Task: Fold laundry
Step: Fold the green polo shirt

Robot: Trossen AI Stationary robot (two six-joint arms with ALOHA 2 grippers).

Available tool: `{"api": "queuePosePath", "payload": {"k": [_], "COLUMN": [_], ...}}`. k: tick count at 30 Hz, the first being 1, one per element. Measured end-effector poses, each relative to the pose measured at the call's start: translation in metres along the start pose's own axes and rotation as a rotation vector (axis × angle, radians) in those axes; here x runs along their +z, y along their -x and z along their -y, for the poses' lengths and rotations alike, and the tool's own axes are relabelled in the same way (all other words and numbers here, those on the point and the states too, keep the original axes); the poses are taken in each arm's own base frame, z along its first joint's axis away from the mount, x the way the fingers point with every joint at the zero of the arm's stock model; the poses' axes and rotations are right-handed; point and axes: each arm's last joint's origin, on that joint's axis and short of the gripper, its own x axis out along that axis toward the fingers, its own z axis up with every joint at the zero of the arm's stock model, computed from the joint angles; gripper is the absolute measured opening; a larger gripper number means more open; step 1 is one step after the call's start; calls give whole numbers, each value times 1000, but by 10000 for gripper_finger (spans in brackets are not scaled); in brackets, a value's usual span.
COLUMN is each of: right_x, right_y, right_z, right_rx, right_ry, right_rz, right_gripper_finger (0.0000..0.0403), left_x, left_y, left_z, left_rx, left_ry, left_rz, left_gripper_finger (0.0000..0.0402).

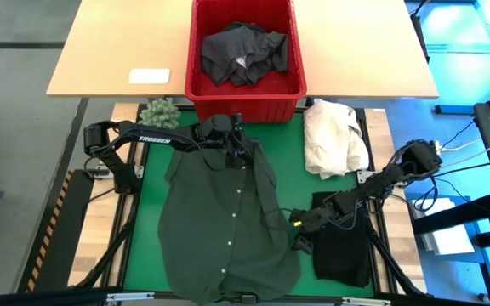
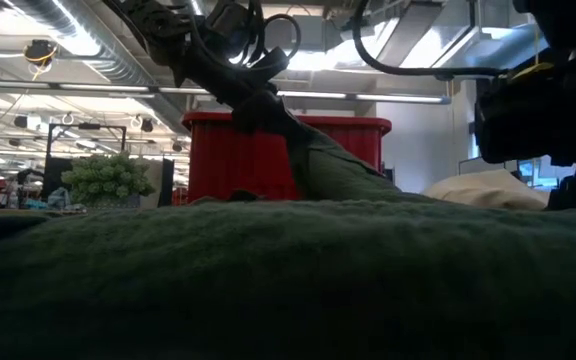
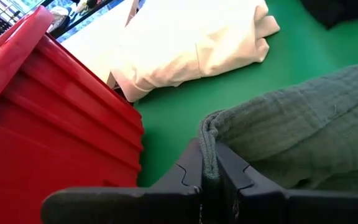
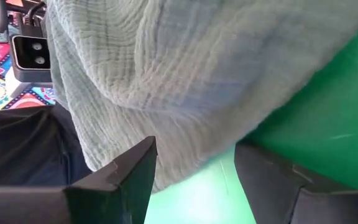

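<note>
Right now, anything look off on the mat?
Nothing damaged or spilled. The dark green shirt lies slightly askew, its collar edge pinched in the left tool near the red basket. The right tool hangs open at the shirt's side edge.

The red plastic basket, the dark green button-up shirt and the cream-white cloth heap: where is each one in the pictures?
Red plastic basket (image 1: 243,96): high view, its front wall.
Dark green button-up shirt (image 1: 228,229): high view, mid-front by the button row.
Cream-white cloth heap (image 1: 334,140): high view, its middle.
</note>
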Motion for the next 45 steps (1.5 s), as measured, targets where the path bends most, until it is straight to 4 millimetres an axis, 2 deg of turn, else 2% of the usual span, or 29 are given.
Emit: {"api": "queuePosePath", "payload": {"k": [3,6,9,13,14,19,28,36,45], "right_x": [1,1,1,3,3,1,-12,-26,-25], "right_y": [-1,-1,-1,-2,-2,2,24,27,28], "right_z": [0,1,1,1,1,-12,-44,-46,-49], "right_rx": [-13,-20,-30,-35,-25,62,207,164,183], "right_ry": [2,24,53,57,57,62,130,128,143], "right_rz": [25,38,51,81,86,111,246,244,263], "right_gripper_finger": [219,198,140,25,15,9,3,1,1], "left_x": [1,3,5,6,6,9,20,20,15], "left_y": [0,0,0,0,0,7,31,32,31], "left_z": [-1,-2,-3,-3,-3,-9,-30,-36,-42], "left_rx": [6,18,29,26,23,25,12,8,-12], "left_ry": [0,1,0,0,0,4,8,8,15], "left_rz": [10,30,49,66,67,88,205,241,258], "left_gripper_finger": [3,2,2,2,2,2,2,2,2]}}
